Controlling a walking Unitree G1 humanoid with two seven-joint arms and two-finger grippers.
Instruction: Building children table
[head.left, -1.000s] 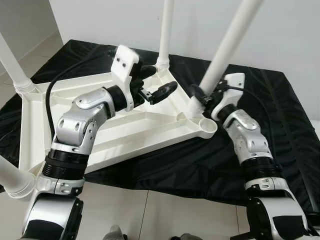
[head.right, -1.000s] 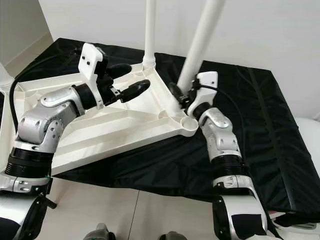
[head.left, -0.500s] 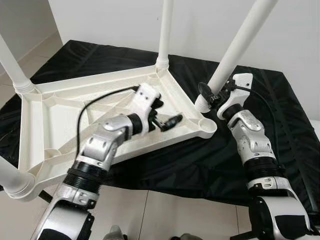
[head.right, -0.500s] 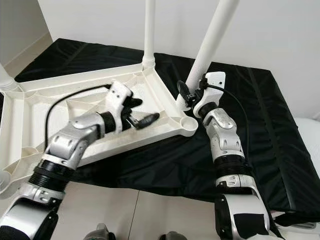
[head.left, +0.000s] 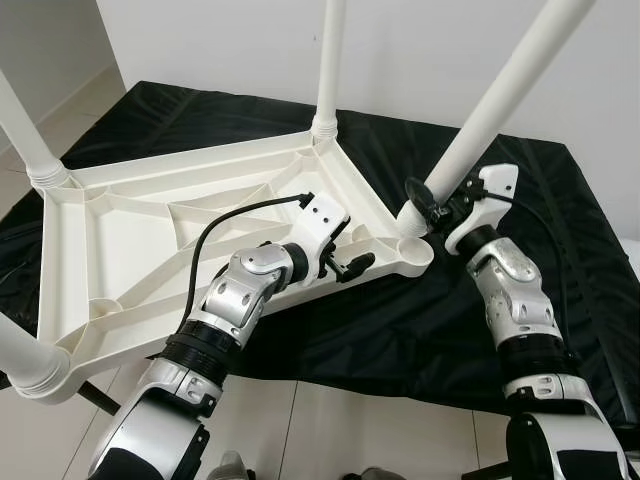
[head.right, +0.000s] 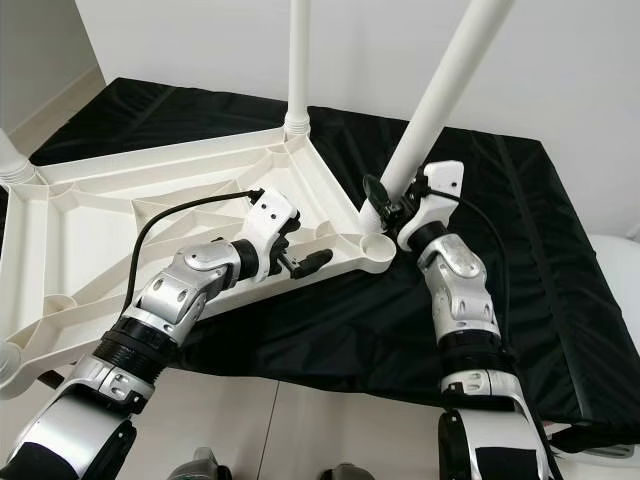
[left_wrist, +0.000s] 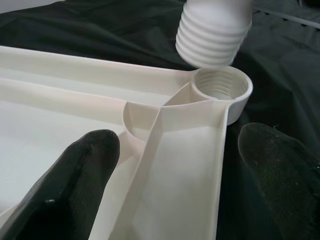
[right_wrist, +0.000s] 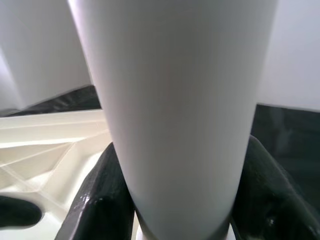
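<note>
The right gripper, right of the middle in the left eye view, was closed around a loose white table leg. Its black fingers pressed on both sides of the leg. The leg leaned up toward the upper right of the frame. Its ridged bottom end hung just above a round screw hole in the near corner of the table top, a little to one side and not yet inside it.

The left gripper was in the middle of the frame, low over that same corner. Its two black fingers were spread apart, one over the inside of the table top and one over the cloth past the edge. It held nothing.

The white table top lay upside down across the left half of the frame, with ribs showing on it. One leg stood up at its far corner, at the top middle. Another leg stood at the upper left, and one more at the lower left. A black cloth lay under it all, over a pale tiled floor.
</note>
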